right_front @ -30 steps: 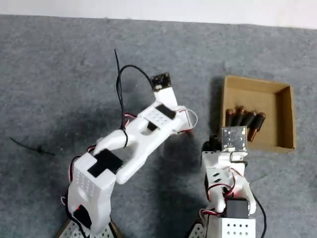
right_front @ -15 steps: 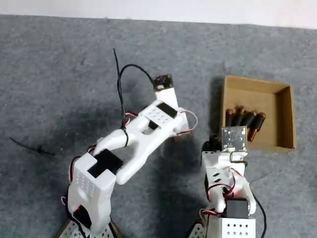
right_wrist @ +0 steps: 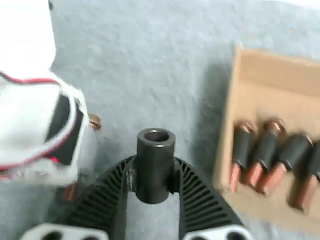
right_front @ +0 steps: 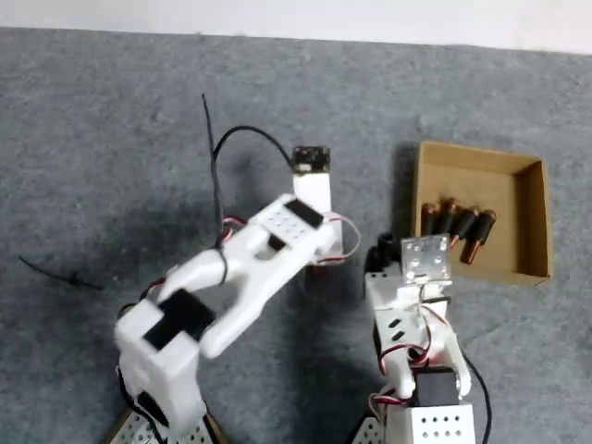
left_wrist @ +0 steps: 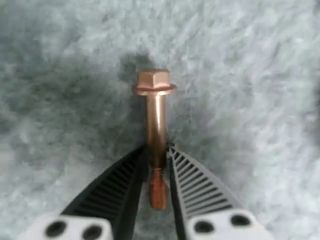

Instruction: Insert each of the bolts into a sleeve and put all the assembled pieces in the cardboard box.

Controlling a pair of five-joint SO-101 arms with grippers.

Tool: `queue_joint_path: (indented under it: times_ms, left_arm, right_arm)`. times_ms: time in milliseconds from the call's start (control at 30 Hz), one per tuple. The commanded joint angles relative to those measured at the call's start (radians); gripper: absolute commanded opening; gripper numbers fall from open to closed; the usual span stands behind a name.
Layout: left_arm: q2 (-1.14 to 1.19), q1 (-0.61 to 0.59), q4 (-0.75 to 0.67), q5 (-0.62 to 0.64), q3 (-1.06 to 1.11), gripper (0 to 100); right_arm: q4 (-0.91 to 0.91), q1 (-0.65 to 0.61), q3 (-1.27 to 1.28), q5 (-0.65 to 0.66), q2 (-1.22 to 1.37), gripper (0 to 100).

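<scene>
My left gripper [left_wrist: 156, 152] is shut on a copper bolt [left_wrist: 155, 115], holding its shank with the hex head pointing away over the grey carpet. My right gripper [right_wrist: 154, 172] is shut on a black sleeve [right_wrist: 155, 162], whose open bore faces the camera. In the high view the left arm [right_front: 277, 250] sits at centre and the right arm's wrist [right_front: 421, 264] is just beside it, with the sleeve [right_front: 383, 248] between them. The cardboard box [right_front: 529, 222] at the right holds several assembled pieces [right_front: 458, 227] lying side by side. In the right wrist view the box [right_wrist: 260, 75] and its assembled pieces [right_wrist: 270, 160] lie beyond the sleeve.
A black cable tie [right_front: 60, 275] lies on the carpet at the far left. The left arm's black cable [right_front: 217, 166] loops up over the carpet. The left arm's white body [right_wrist: 35, 105] is close beside the sleeve in the right wrist view.
The left arm has moved its gripper slightly left. The right arm's wrist has turned and shifted left toward it.
</scene>
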Motion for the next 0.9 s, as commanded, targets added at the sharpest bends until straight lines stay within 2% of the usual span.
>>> queue_joint_path:
  times_ms: [0,167,333,533,700,867]
  left_arm:
    - [-0.248,-0.036,-0.158,-0.008,0.162,0]
    - [-0.535,-0.082,-0.419,-0.009,0.452,0]
    - [-0.791,-0.153,-0.601,-0.008,0.662,0]
    - [-1.044,-0.194,-0.750,0.000,0.846,0]
    - [-1.199,-0.186,-0.872,0.000,0.980,0]
    - [-1.283,-0.102,-0.919,-0.005,1.070,0]
  right_arm:
    - [-0.073,-0.039,0.073,0.011,-0.001,0.5]
    - [-0.081,-0.102,0.076,0.014,-0.001,0.5]
    - [-0.081,-0.197,0.079,0.140,-0.001,0.5]
    - [-0.087,-0.309,0.117,0.181,-0.001,0.5]
    - [-0.088,-0.338,0.119,0.186,-0.001,0.5]
    - [-0.107,-0.364,0.120,0.192,-0.001,0.5]
